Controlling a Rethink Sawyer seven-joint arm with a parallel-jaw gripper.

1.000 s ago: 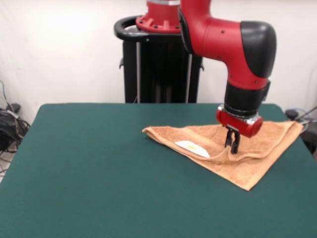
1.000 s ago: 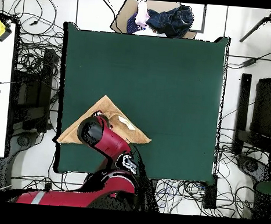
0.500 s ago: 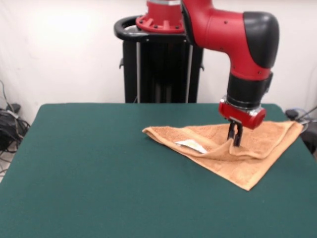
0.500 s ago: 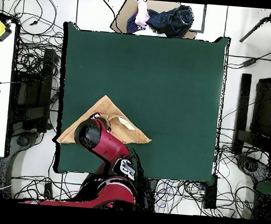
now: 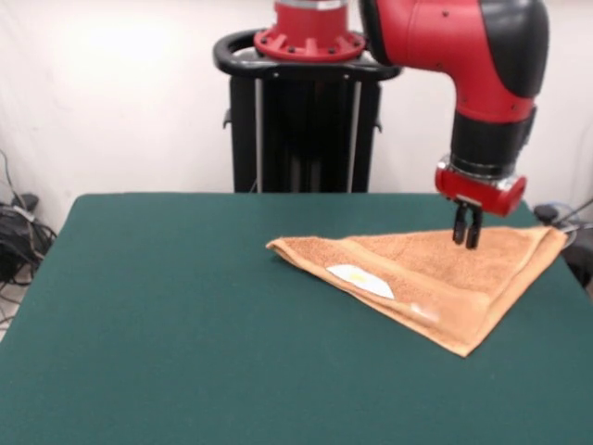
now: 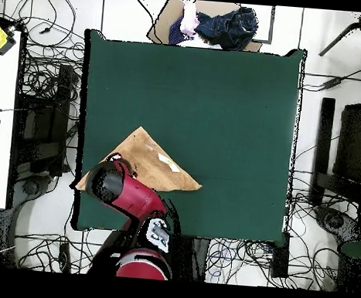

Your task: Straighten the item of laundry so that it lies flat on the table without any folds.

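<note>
The light orange towel (image 5: pixel 435 273) lies folded into a triangle on the right part of the green table (image 5: pixel 185 306), its white label (image 5: pixel 359 278) facing up. One corner reaches the table's right edge. My gripper (image 5: pixel 465 237) hangs just above the towel's far part, narrowly open and empty, apart from the cloth. In the overhead view the towel (image 6: pixel 148 162) lies at the table's (image 6: pixel 218 104) lower left, and the red arm (image 6: pixel 109 184) covers its lower corner and hides the gripper.
The black pedestal (image 5: pixel 301 120) stands behind the table's far edge. Cables (image 5: pixel 18 232) lie on the floor at the left. In the overhead view a pile of dark blue cloth (image 6: pixel 228 23) sits beyond the table's top edge.
The gripper let go of the pinched-up towel ridge, rose and moved right and toward the pedestal. The raised ridge has dropped and the towel lies flatter.
</note>
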